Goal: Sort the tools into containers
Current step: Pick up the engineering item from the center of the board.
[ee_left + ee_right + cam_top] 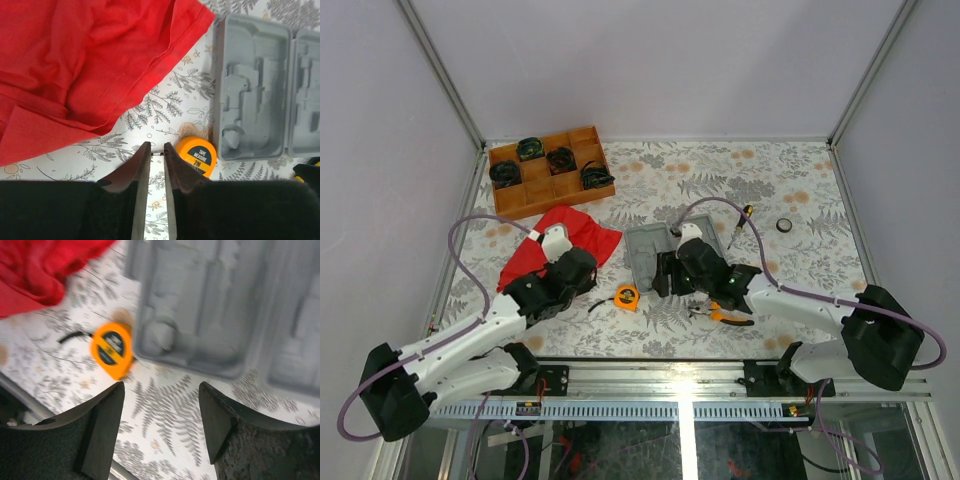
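The grey tool case point(648, 252) lies open and empty mid-table; it also shows in the left wrist view point(252, 87) and the right wrist view point(200, 305). The orange tape measure point(626, 296) sits by its front left corner, seen in both wrist views point(196, 155) point(112, 349), its thin black strap trailing left. Orange-and-black pliers point(722, 314) lie by the right arm. A screwdriver point(741, 225) lies further back. My left gripper point(592, 270) point(157, 147) hovers just left of the tape measure, jaws nearly touching, holding nothing. My right gripper point(665, 280) point(161, 387) is partly open and empty above the table at the case's front edge.
A red cloth point(565, 240) point(75, 65) lies left of the case. A brown wooden tray point(550, 170) with black coiled bundles stands at the back left. A small round black item point(784, 225) sits at the back right. The table's front rail shows at the lower left of the right wrist view.
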Available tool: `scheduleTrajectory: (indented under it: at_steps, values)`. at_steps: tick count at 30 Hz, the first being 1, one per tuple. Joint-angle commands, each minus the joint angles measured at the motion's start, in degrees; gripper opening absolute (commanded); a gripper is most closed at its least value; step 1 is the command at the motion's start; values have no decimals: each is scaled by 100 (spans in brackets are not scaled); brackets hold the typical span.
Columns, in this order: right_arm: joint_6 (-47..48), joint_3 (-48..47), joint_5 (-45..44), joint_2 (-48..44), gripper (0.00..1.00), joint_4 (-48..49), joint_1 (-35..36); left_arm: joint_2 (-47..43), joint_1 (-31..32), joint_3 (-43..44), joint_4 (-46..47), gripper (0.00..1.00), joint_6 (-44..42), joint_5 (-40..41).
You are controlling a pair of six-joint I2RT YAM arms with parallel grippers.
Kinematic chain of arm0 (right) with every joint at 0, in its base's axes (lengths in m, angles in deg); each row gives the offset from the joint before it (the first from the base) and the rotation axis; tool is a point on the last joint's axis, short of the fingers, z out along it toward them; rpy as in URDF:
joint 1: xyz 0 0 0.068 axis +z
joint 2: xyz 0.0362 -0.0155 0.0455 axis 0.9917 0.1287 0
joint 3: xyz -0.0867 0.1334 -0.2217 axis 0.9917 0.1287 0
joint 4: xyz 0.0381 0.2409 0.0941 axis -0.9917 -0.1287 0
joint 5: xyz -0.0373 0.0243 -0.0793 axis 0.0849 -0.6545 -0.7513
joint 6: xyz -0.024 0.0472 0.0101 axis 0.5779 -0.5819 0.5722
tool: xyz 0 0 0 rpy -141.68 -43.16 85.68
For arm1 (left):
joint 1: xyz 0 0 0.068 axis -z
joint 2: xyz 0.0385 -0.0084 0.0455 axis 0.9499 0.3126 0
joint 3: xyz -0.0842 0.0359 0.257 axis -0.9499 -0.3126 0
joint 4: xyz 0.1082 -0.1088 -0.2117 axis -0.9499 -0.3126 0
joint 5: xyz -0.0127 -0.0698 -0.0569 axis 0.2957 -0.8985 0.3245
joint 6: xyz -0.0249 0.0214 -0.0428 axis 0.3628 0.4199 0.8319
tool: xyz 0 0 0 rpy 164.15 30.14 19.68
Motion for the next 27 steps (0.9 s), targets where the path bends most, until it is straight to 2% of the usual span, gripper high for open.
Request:
scheduleTrajectory:
  at_steps: [1, 6, 9, 12, 16, 19, 22, 27]
  values:
    - [388, -735, -117, 334, 68, 10, 320, -366, -137, 232, -166, 19, -172, 425]
    - [-160, -1108, -666, 832, 71, -7, 805, -949, -394, 272, -71, 33, -323, 298]
    - [-872, -1304, -1312, 1078, 75, -105, 1189, -1355, -473, 276, -74, 46, -316, 313]
    - [-1521, -1571, -1925, 1317, 78, -358, 1518, -1656, -503, 332, -200, 64, -306, 423]
    - [-2388, -2017, -2621, 1664, 83, -844, 1880, -1818, -513, 469, -428, 98, -329, 609]
    - [-3144, -2439, -2951, 2001, 85, -1407, 2022, -1743, -524, 597, -601, 100, -388, 662]
    - [-3969, -3199, -3111, 2532, 86, -2447, 2058, -1585, -524, 776, -789, 100, -427, 660]
    - [-4601, -3997, -3107, 3141, 86, -3305, 2100, -1348, -526, 1061, -1018, 100, -593, 457]
